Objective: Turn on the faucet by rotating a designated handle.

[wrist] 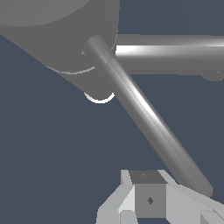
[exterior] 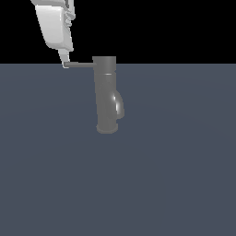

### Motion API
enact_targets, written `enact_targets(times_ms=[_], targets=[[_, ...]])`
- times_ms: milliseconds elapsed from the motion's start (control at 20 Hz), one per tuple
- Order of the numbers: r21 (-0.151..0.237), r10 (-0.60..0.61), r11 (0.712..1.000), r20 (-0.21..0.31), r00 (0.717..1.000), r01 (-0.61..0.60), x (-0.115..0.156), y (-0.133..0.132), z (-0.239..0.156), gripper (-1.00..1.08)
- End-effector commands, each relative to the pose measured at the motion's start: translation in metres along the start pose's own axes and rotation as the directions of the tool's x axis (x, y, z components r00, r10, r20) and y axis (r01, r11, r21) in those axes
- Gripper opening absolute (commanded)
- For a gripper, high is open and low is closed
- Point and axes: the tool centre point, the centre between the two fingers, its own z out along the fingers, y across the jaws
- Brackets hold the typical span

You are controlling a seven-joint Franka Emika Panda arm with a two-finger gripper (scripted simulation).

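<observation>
The gripper [wrist: 151, 199] sits at the free end of the handle [wrist: 148, 118], apparently touching it; whether its claw is open or closed cannot be told. Beyond, the faucet [exterior: 107, 94] stands upright on the grey floor [exterior: 184, 184]. Judged step: contact made; next, a sideways push swinging the bar round.

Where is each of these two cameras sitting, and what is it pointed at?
Exterior view: sits off the arm, level with the scene, facing the upright faucet side-on; the white tool hangs at the handle's tip on the exterior view's left.
Wrist view: rides on the arm, close in, looking along the handle toward the faucet; the faucet and handle fill most of it, the tool shows at the bottom.
Shared: faucet, handle and tool.
</observation>
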Motion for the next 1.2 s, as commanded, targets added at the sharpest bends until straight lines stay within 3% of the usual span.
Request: enact_targets(times_ms=[0,1150], targets=[[-0.002,0.003,1.0,-0.001,1.0,-0.003,0.008,0.006,0.0,-1.0],[-0.005,0.004,1.0,0.0,1.0,-0.004,0.079,0.072,0.0,-1.0]])
